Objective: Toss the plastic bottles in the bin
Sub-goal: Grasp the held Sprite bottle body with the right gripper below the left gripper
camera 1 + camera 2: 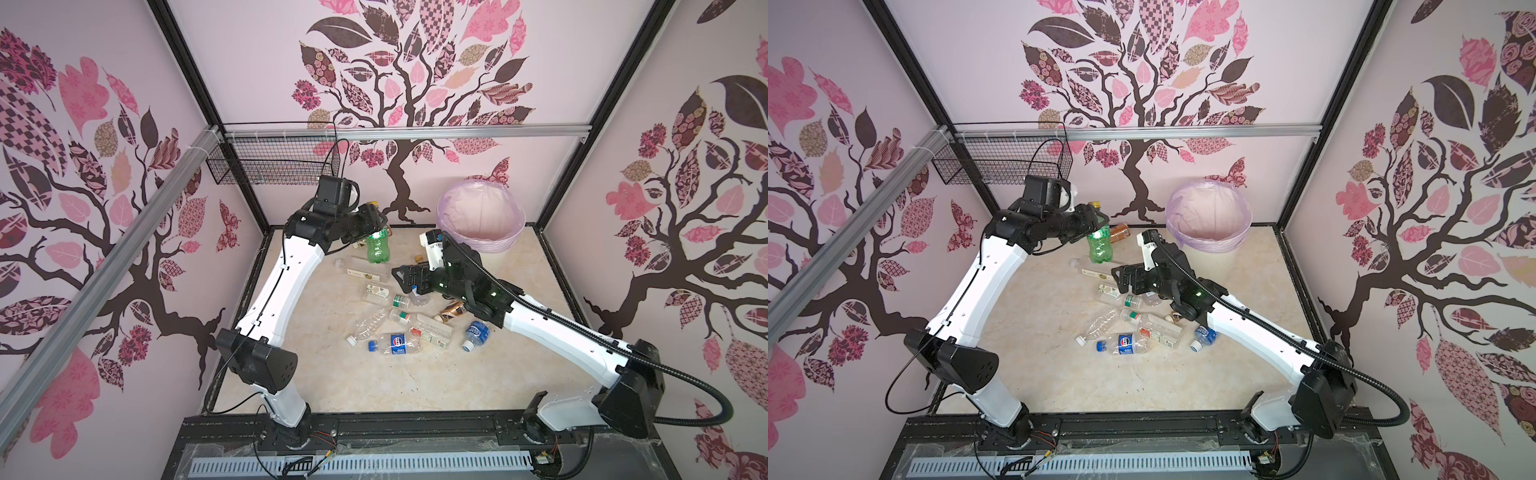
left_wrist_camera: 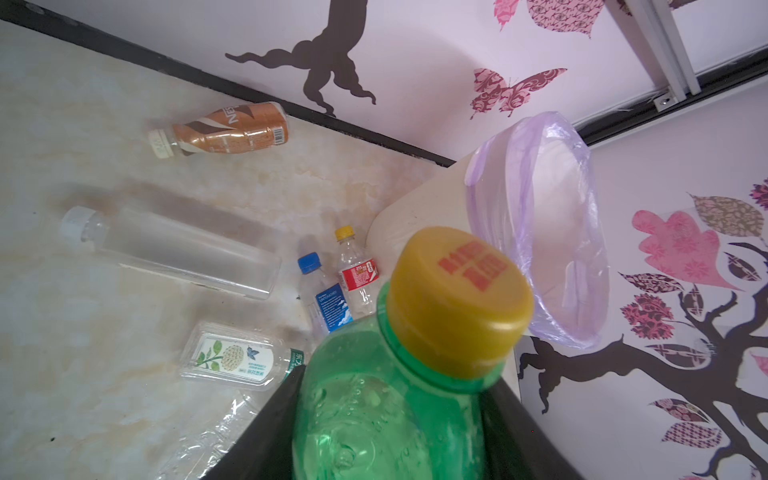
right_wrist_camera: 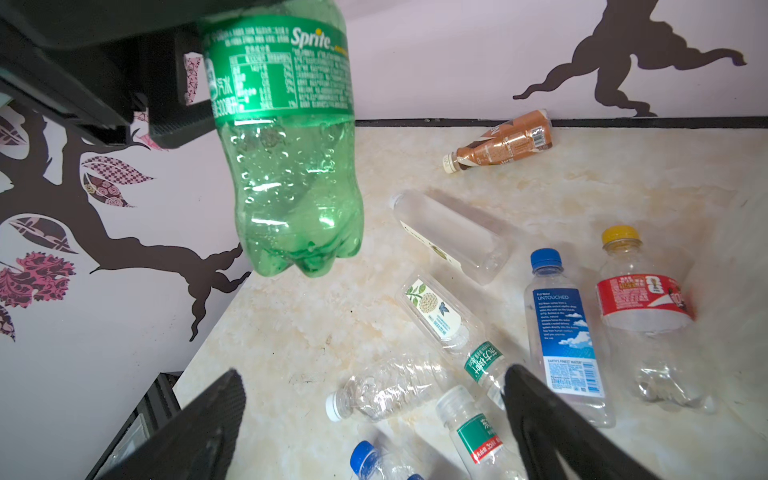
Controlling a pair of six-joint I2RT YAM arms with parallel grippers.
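Up high, the left hand (image 1: 371,226) grips the green plastic bottle with a yellow cap (image 1: 377,248).
Likely light, thin, squashy; hold by the stiff neck. Round cream bin (image 1: 513,232) at its three o'clock. Right hand (image 1: 399,279) open.

I have the green bottle (image 1: 378,248), yellow cap (image 2: 457,299) on, upright and clear of the table in my left gripper (image 1: 373,224), at the far left of the heap. The others lie on their sides. A brown bottle (image 2: 228,129) is by the far wall, a long clear bottle (image 1: 361,270) just nearer, a crushed blue-labelled bottle (image 1: 397,344) nearest, and a second brown bottle (image 1: 452,309) to the right. The bin (image 1: 494,245), cream with a lilac bag over its rim, stands upright at the far right.
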